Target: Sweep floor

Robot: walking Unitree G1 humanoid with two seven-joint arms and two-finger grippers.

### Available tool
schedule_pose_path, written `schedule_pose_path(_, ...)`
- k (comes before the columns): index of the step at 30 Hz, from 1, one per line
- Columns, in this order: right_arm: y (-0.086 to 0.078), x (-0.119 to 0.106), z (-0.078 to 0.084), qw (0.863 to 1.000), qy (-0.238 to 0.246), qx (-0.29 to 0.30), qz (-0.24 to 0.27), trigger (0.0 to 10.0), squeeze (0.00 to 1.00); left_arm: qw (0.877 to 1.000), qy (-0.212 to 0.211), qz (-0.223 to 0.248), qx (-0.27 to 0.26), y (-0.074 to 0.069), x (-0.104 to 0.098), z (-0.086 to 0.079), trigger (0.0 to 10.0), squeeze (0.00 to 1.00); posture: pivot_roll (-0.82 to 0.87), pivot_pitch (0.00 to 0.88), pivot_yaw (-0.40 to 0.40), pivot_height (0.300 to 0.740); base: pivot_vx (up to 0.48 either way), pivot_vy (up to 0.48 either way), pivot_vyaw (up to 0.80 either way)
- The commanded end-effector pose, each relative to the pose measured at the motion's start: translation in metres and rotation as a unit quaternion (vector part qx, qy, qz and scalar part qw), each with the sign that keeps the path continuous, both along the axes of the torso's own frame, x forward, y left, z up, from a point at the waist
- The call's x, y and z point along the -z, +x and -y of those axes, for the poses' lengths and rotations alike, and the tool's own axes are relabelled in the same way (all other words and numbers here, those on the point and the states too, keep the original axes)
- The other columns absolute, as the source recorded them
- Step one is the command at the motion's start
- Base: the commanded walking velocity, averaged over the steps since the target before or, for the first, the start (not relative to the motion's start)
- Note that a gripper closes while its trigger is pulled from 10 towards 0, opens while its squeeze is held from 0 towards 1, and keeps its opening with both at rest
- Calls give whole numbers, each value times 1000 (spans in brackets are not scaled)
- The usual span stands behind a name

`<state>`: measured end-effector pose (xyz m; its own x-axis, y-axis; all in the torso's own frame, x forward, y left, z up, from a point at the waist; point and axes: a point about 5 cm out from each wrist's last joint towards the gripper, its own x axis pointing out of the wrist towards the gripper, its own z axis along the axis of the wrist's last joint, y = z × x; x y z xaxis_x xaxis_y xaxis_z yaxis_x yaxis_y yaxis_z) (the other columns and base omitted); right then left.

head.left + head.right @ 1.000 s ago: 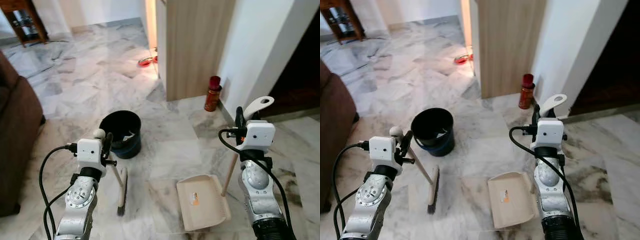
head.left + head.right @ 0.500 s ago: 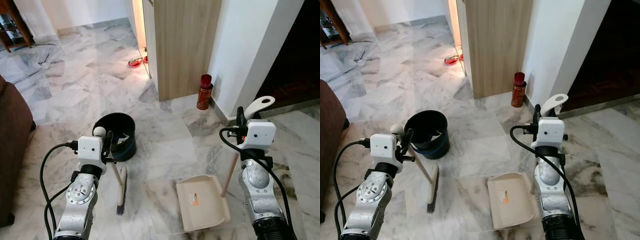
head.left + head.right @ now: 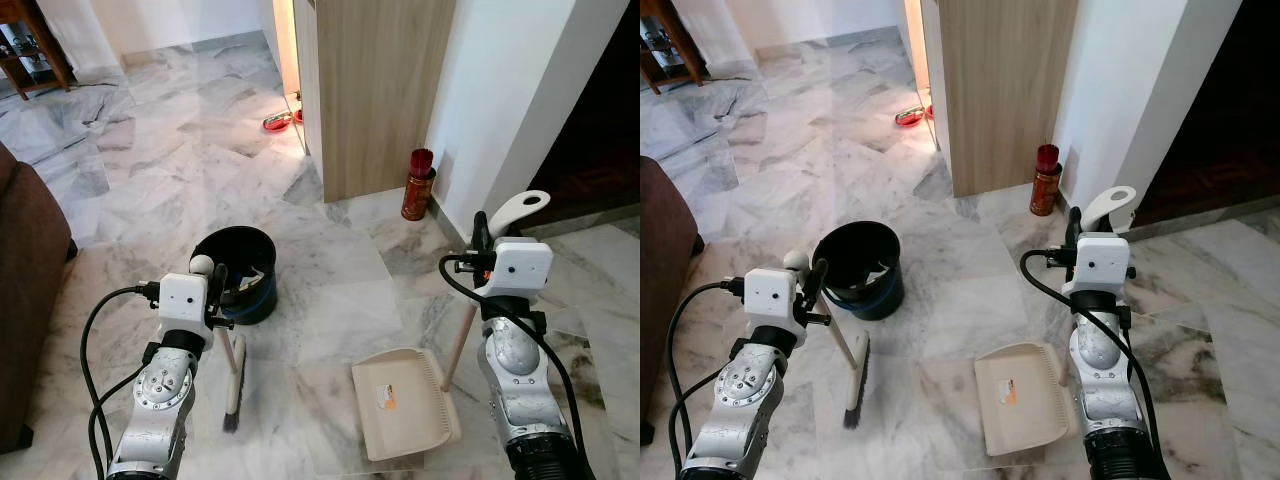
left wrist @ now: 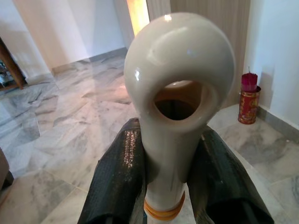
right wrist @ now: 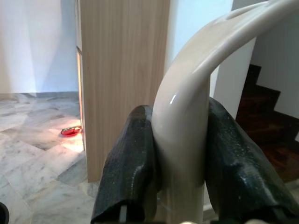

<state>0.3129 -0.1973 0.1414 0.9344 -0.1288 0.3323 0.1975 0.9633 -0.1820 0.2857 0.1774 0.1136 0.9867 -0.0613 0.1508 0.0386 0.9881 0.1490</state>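
Note:
My left gripper (image 3: 211, 283) is shut on the cream handle of a small broom (image 3: 235, 368), whose dark bristle head rests on the marble floor (image 3: 330, 310) just in front of a black bucket (image 3: 236, 272). The handle's looped end (image 4: 177, 84) stands between the black fingers (image 4: 122, 177). My right gripper (image 3: 479, 238) is shut on the curved cream handle (image 5: 187, 116) of a beige dustpan (image 3: 402, 402). The pan lies flat on the floor between my two arms, slightly to the right.
A wooden cabinet side (image 3: 375, 90) and a white wall corner (image 3: 490, 90) stand ahead. A red cylinder tin (image 3: 417, 186) stands at the wall's foot. A brown sofa (image 3: 25, 300) is on my left. Red bowls (image 3: 275, 122) lie further off. Dark steps (image 3: 590, 160) are to the right.
The broom head has slid a little towards me and leftwards on the floor. The head camera has shifted slightly; the dustpan and right arm hold their place.

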Motion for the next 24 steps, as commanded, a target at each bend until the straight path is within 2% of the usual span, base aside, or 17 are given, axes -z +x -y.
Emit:
schedule_pose_path(1, 0, -15, -1, 999, 0, -4, 31, 10000, 0, 1000, 5, 24, -3, 1, -8, -2, 10000, 0, -19, 52, 76, 740, 0, 0, -800)
schedule_pose_path(8, 1, -14, -3, 1000, 1, -5, 30, 10000, 0, 1000, 13, 25, -5, 0, -8, -3, 10000, 0, -12, 55, 76, 740, 0, 0, -800)
schedule_pose_path(12, 1, -14, -3, 1000, 0, -6, 29, 10000, 0, 1000, 16, 24, -4, 1, -8, -3, 10000, 0, -11, 58, 75, 740, 0, -412, -800)
schedule_pose_path(24, 2, -15, -1, 1000, -1, -5, 29, 10000, 0, 1000, 6, 25, -7, 1, -8, -2, 10000, 0, -10, 67, 69, 740, 0, 0, -800)
